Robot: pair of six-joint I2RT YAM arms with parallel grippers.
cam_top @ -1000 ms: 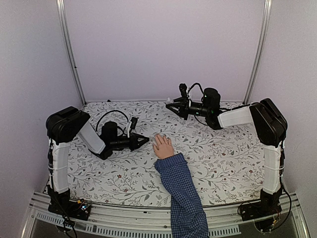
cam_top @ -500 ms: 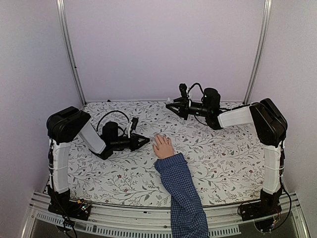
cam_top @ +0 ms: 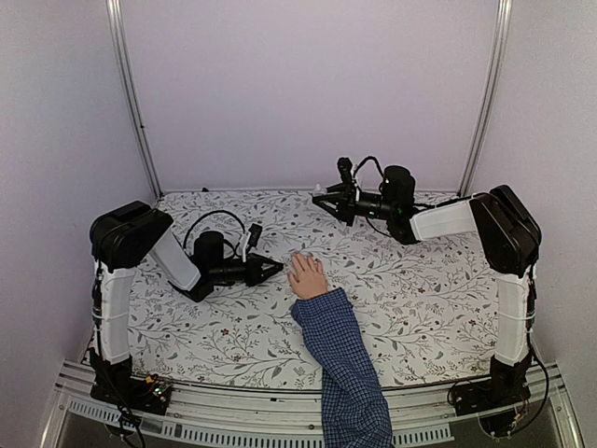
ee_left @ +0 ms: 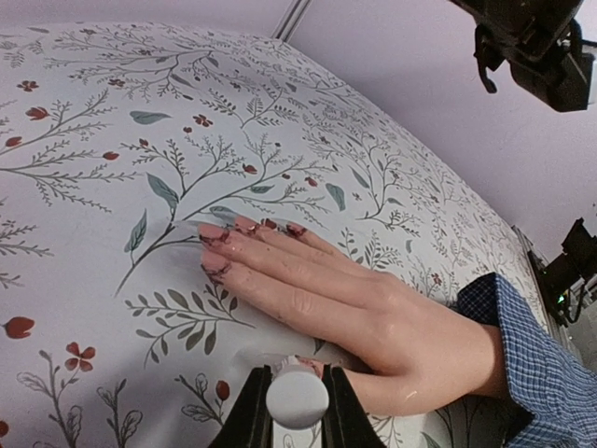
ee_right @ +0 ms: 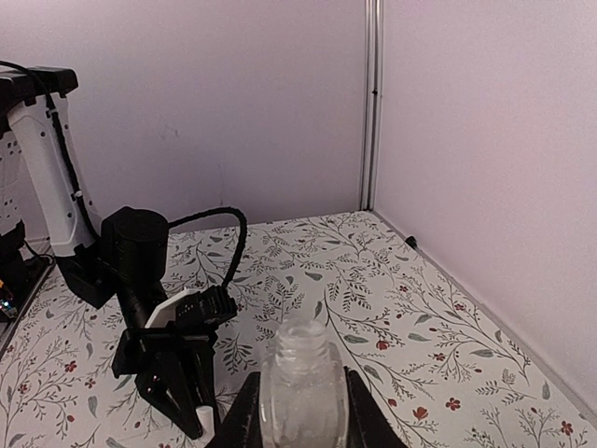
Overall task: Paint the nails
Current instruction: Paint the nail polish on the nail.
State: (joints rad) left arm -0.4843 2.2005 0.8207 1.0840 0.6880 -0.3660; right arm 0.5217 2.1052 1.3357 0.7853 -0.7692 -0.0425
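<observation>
My left pincer (ee_left: 297,420) is clamped on a small pale round-topped stub (ee_left: 297,392); what the stub belongs to I cannot tell. Just right of the pincer, a pale flesh-coloured hand (ee_left: 364,313) lies flat, palm down, on the white leaf-patterned cloth (ee_left: 84,187) at mid-table. A blue checked sleeve (ee_left: 527,350) trails from it toward the near edge. The nails (ee_left: 244,227) tip its far-pointing fingers and show dark red patches. My right pincer (ee_right: 300,422) is clamped on a small clear glass bottle (ee_right: 300,369) with an open neck, at the far side and well apart from the hand.
</observation>
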